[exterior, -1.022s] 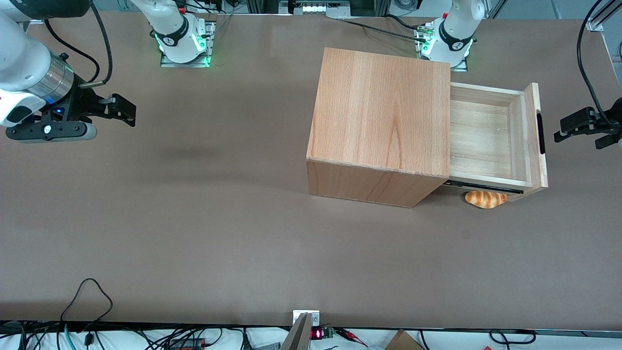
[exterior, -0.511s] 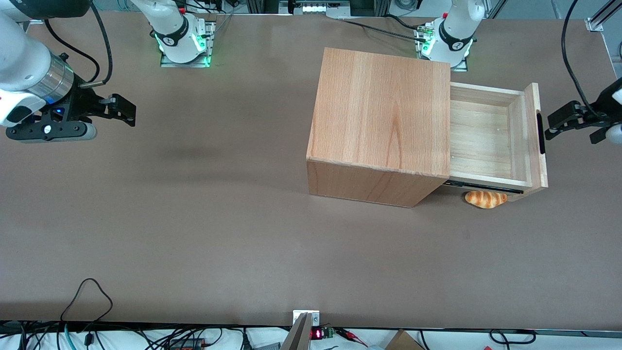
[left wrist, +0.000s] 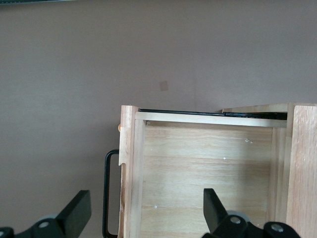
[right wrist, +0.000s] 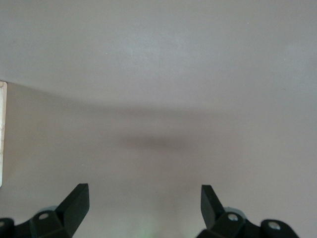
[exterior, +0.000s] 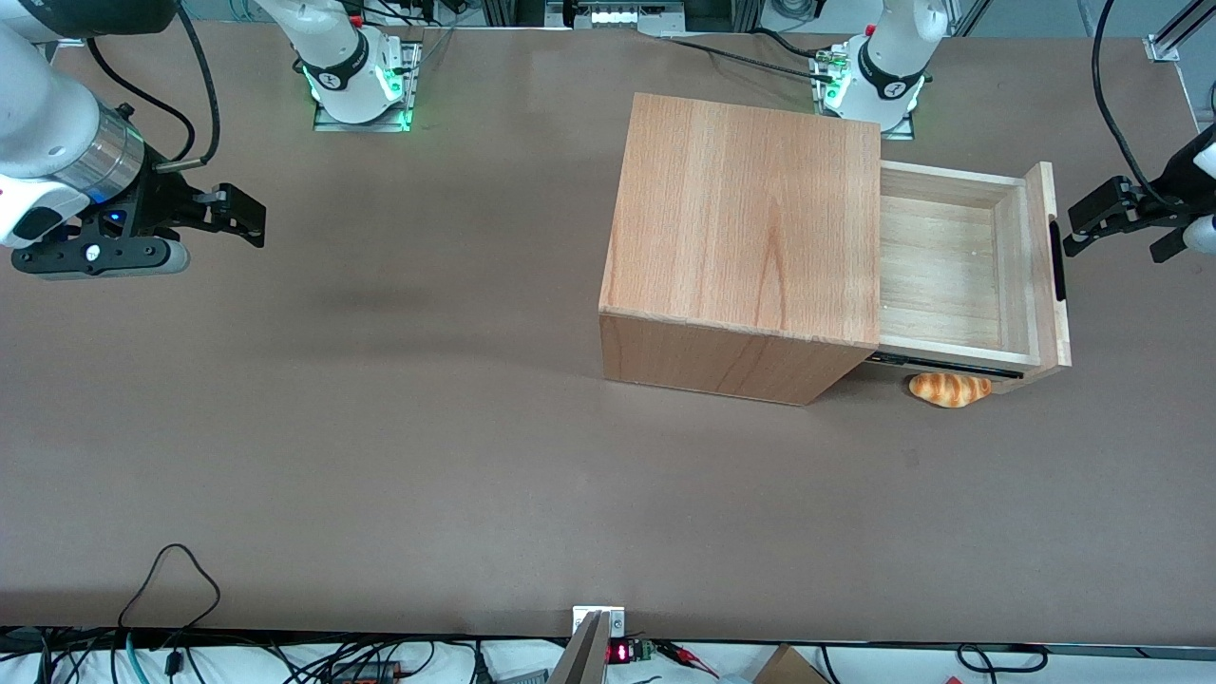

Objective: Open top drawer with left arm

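The top drawer stands pulled well out of the wooden cabinet, its pale inside bare. Its slim black bar handle sits on the thick front panel, facing the working arm's end of the table. The left arm's gripper hovers just in front of that panel, close to the handle and touching nothing. In the left wrist view the gripper is open: its black fingers stand wide apart, one over the table outside the handle, the other over the drawer floor.
A small bread roll lies on the table under the open drawer's side rail, on the side nearer the front camera. The cabinet body adjoins the drawer. Both arm bases stand along the table's edge farthest from the camera.
The left arm's gripper has moved in toward the drawer's front panel and a little away from the front camera. The drawer and the roll have not moved.
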